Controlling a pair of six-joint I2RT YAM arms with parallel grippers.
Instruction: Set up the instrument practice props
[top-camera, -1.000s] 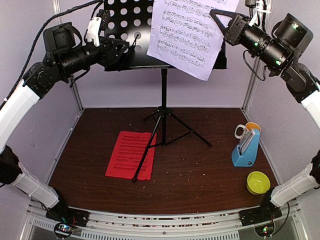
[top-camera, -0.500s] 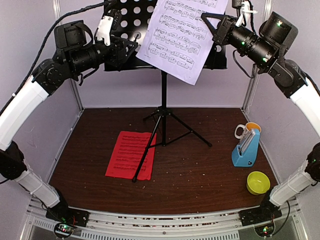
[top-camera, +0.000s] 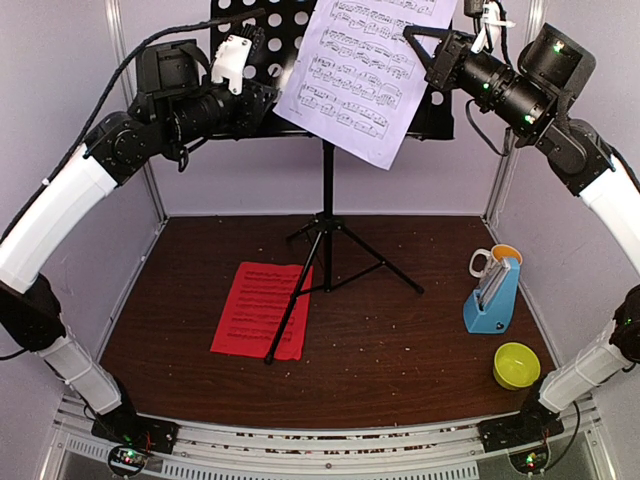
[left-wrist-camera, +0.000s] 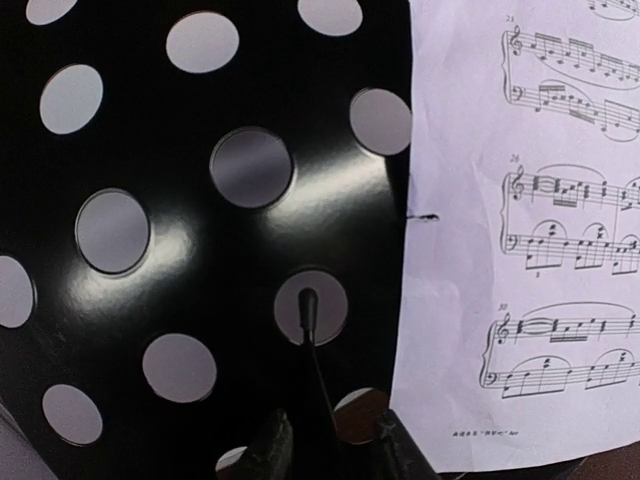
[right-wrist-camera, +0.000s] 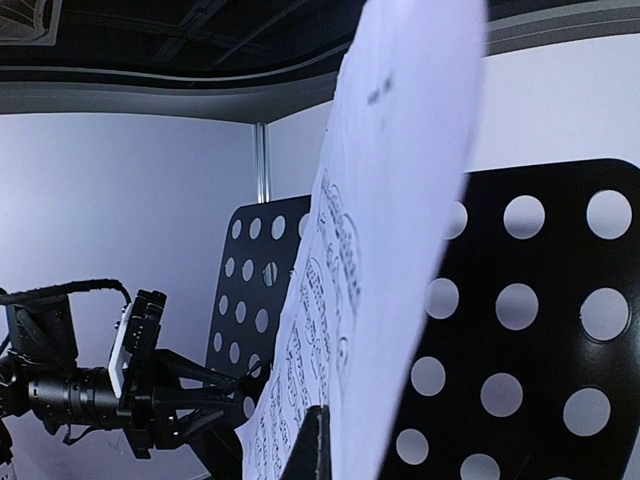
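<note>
On the table, the red music sheet (top-camera: 262, 310) is crossed by a tripod leg, the metronome (top-camera: 492, 300) standing well to its right. Higher and farther, the white music sheet (top-camera: 365, 70) is pinched by the right hand (top-camera: 418, 40) before the music stand (top-camera: 327, 180). The left hand (top-camera: 265, 100) is at the stand's left lip, and its grip cannot be told.
</note>
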